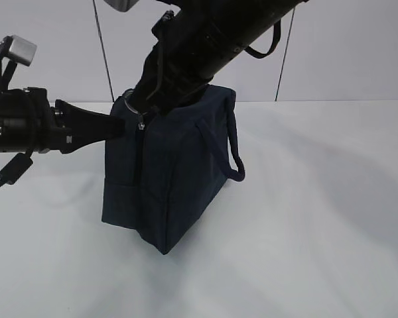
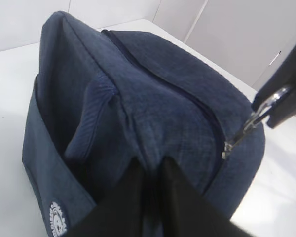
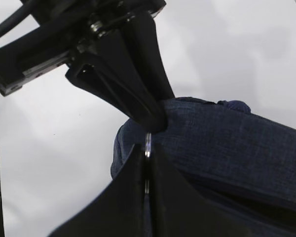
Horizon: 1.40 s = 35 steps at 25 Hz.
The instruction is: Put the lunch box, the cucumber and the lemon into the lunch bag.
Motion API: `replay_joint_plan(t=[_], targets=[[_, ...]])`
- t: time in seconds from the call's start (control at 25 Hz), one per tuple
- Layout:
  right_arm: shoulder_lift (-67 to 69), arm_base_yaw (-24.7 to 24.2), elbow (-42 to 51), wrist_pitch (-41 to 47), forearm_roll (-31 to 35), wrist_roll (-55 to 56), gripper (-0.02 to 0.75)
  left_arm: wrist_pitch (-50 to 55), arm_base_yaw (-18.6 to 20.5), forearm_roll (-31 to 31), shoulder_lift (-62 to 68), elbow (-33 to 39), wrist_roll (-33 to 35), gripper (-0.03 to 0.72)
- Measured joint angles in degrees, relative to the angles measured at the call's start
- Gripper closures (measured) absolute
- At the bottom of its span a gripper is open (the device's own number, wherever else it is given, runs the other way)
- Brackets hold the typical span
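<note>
Dark navy fabric lunch bag (image 1: 172, 192), boxy, is stood upright near the middle of the white table (image 1: 318, 232), zipper drawn closed along the top.

- Left tool (image 1: 119, 127): fingers are pressed together on a fold of fabric at the bag's upper left end; a small white round logo (image 2: 57, 223) is seen low on the side below it.
- Metal ring pull (image 2: 259, 116): set at the zipper's end, on the bag's top corner.
- Right tool (image 3: 147, 157): fingers are closed on the ring pull from above.
- Strap handle (image 1: 235, 149): hung down the bag's right side.
</note>
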Motion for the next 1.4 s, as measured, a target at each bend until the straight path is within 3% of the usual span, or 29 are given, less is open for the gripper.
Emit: replay_joint_plan(t=[0.16, 0.56, 1.4], targets=[[0.0, 0.0, 0.0, 0.0, 0.0, 0.0, 0.73, 0.6, 0.0, 0.0, 0.0, 0.0, 0.0, 0.687], [-0.7, 0.0, 0.0, -0.1, 0.0, 0.1, 0.73, 2.7, 0.0, 0.0, 0.1, 0.0, 0.0, 0.69], [-0.7, -1.7, 0.0, -9.9, -1.1, 1.6, 0.73, 6.0, 0.3, 1.9, 0.1, -0.2, -2.4, 0.691]])
